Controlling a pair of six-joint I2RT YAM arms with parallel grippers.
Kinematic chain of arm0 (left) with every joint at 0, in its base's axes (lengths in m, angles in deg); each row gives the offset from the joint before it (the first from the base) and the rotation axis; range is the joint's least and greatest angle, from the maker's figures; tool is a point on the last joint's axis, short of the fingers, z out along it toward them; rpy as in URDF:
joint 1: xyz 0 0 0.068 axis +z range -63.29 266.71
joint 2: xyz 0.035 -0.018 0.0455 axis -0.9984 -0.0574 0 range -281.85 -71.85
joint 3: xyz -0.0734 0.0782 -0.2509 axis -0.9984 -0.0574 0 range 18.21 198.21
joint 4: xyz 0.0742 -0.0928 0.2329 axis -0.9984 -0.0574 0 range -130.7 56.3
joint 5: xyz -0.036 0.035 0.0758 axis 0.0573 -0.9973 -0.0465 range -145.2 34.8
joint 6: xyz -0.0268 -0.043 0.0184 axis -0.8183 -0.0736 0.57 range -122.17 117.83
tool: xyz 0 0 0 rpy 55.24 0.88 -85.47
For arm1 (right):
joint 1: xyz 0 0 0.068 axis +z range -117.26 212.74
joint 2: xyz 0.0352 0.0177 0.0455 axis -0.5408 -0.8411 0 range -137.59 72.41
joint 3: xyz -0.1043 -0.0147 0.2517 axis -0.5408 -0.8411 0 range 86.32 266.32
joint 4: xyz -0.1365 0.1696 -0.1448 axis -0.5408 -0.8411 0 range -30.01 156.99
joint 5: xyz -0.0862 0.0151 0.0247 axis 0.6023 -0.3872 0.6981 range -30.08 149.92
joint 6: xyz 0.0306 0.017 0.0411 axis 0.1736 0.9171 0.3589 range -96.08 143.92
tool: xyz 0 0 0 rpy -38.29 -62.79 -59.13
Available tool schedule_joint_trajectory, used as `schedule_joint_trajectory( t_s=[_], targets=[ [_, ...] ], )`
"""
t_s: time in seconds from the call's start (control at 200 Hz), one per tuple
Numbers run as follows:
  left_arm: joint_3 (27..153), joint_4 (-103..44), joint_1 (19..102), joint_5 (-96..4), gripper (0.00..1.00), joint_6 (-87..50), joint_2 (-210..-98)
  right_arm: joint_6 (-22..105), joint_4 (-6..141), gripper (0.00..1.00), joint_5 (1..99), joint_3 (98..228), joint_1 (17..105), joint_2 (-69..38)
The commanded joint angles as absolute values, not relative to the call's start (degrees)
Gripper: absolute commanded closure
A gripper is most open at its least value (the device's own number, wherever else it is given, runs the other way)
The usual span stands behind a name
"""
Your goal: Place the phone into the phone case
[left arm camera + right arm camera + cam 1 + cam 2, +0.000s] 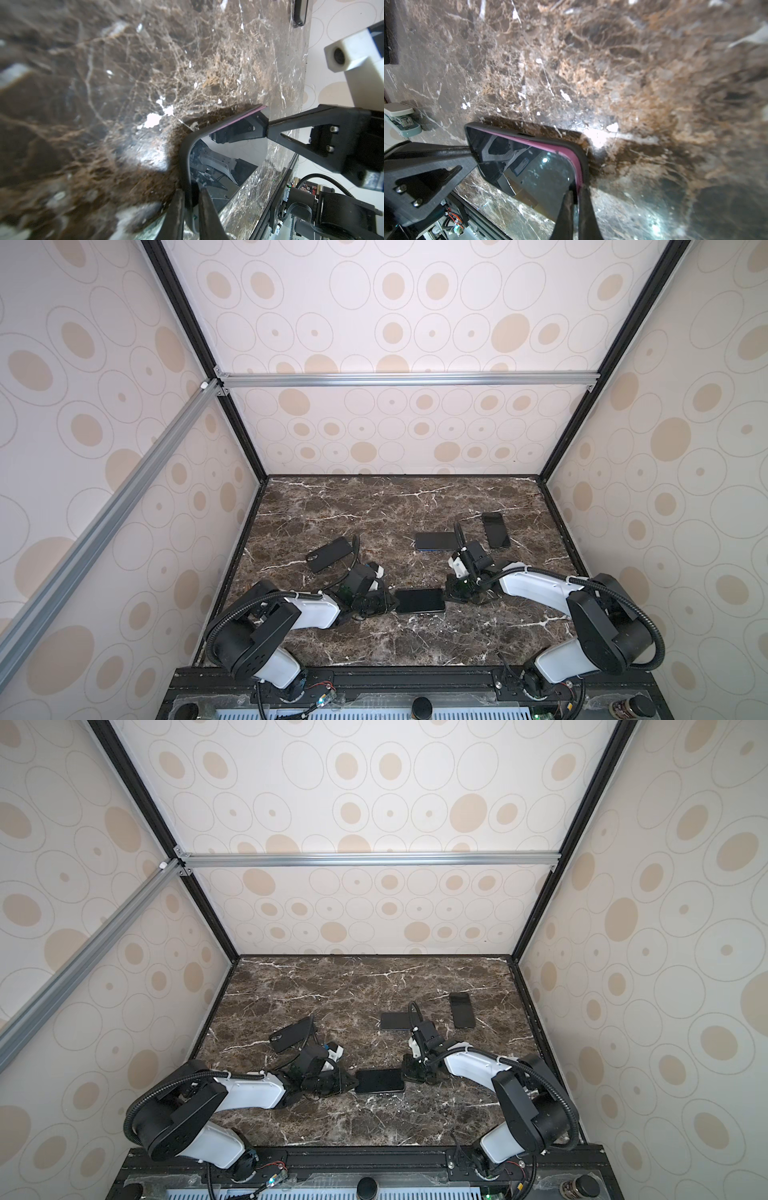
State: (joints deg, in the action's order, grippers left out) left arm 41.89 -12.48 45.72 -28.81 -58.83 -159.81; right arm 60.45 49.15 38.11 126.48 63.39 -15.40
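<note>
A phone (419, 600) (380, 1080) with a dark glossy screen (529, 172) and a magenta rim sits inside a black phone case (584, 160) (185, 158) near the table's front middle. The magenta rim shows inside the case along one side and corner. A dark shadow lies under the case. My left gripper (390, 602) (192, 202) is shut on the case's rim at the left short end. My right gripper (447, 595) (576, 197) is shut on the phone and case rim at the right short end. In each wrist view the opposite gripper's finger reaches the far end.
Two more dark phones lie flat behind my right arm, one (435, 541) crosswise and one (496, 529) lengthwise. A black phone-shaped thing with a camera ring (329, 553) lies behind my left arm. The brown marble table (374, 506) is walled at the back and on both sides.
</note>
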Motion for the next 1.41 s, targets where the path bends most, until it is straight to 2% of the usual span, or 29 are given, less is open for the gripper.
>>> schedule_joint_trajectory(
  t_s=[0.0,0.32,0.505,0.585,0.75,1.075,1.4],
  targets=[
    [38.26,-25.87,41.38,-27.87,0.84,-60.03,-165.1,57.97,52.93,0.95,34.8,120.61,69.48,-27.12],
    [37.21,-27.67,41.44,-32.65,0.84,-61.06,-163.02,55.28,41.33,0.89,39.02,125.53,69.47,-18.75],
    [36.67,-28.32,41.45,-32.95,0.84,-60.89,-161.94,56.33,40.38,0.88,38.75,125.02,69.47,-16.62],
    [36.75,-28.42,41.44,-32.83,0.84,-60.79,-161.81,56.7,40.14,0.83,38.17,124.52,69.48,-16.33],
    [37.28,-28.64,41.45,-32.63,0.84,-60.62,-161.68,57.58,39.64,0.82,38.13,123.06,69.45,-14.28],
    [38.34,-28.66,41.44,-32.39,0.84,-60.37,-162.29,60.0,44.57,0.94,34.67,119.68,69.43,-15.11],
    [37.51,-25.35,40.54,-31.14,0.85,-61.9,-164.07,61.09,55.1,0.96,30.43,115.75,69.58,-24.39]
  ],
)
